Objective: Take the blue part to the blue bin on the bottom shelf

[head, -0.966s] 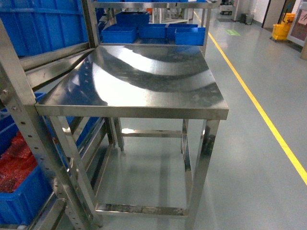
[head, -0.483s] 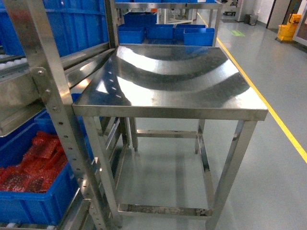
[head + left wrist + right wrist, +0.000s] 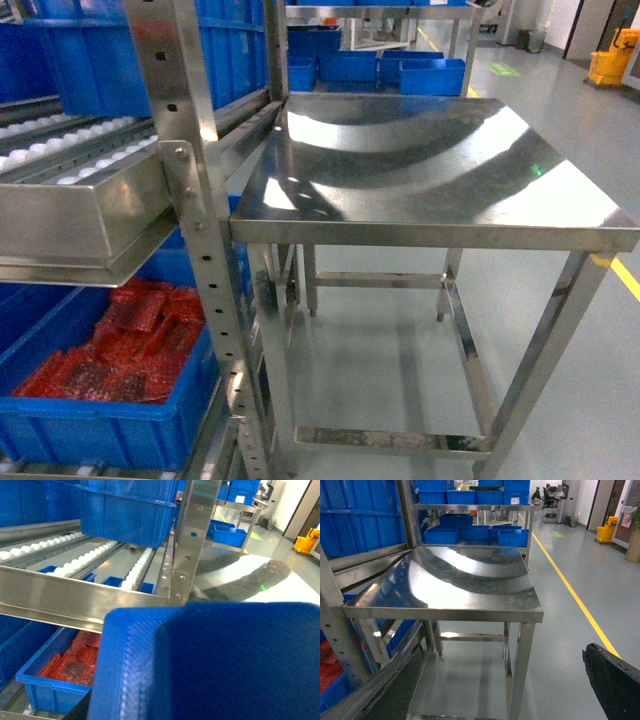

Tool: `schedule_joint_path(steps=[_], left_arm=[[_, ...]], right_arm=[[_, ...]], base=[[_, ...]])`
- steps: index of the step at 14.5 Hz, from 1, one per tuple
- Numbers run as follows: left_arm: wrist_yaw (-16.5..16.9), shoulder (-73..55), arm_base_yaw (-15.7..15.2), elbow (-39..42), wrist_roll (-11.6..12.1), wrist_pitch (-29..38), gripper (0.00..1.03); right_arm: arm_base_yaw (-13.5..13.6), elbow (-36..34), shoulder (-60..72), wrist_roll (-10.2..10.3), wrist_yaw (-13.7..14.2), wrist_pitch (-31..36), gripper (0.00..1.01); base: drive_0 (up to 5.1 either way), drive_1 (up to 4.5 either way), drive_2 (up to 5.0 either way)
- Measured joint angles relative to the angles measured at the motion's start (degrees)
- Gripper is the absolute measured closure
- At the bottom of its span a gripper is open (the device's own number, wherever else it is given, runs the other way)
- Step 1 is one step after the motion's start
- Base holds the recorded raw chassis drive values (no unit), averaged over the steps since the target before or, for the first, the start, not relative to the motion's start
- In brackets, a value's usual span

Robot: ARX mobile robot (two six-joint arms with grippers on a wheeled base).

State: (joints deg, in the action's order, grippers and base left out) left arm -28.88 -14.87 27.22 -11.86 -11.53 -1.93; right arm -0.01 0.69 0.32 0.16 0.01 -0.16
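Left pincer: not visible as such; the left wrist view was filled at lower right by a large, blurred blue ribbed plastic mass (image 3: 210,665) pressed close to the lens. It may have been the blue part in the grip, but I could not tell whether the jaws were spread or pinching.
Right pincer: two dark fingers showed at the lower left and lower right of the right wrist view, spread wide apart; it was open.
Progress: judged as a transport step. Nothing had been placed yet, and no arm appeared in the head view.
Near crate: at lower left of the head view sat a deep blue plastic crate holding red netted material (image 3: 95,385), low in the rack; that one is not the target.
Blue bin: a plain-walled target crate on the bottom shelf was not clearly visible.
Rack edges: a perforated steel upright (image 3: 205,250) and the upper steel roller tier with white rollers (image 3: 70,165) overhung the low crate, leaving a tight slot to reach through.
Bench: a bare shiny stainless-steel bench (image 3: 420,180) stood just right of the upright.
Open room: grey floor with a yellow line (image 3: 570,590) lay free at the right.
Far: shallow blue trays (image 3: 400,72) at the top of the frame.
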Motion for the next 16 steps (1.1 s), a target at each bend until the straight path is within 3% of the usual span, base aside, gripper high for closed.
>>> schedule_joint_path(steps=[16], left_arm=[[-0.04, 0.04, 0.00, 0.00, -0.04, 0.09, 0.60]], right_arm=[[0.00, 0.00, 0.00, 0.00, 0.00, -0.04, 0.03]], base=[[-4.9, 2.40, 2.4]])
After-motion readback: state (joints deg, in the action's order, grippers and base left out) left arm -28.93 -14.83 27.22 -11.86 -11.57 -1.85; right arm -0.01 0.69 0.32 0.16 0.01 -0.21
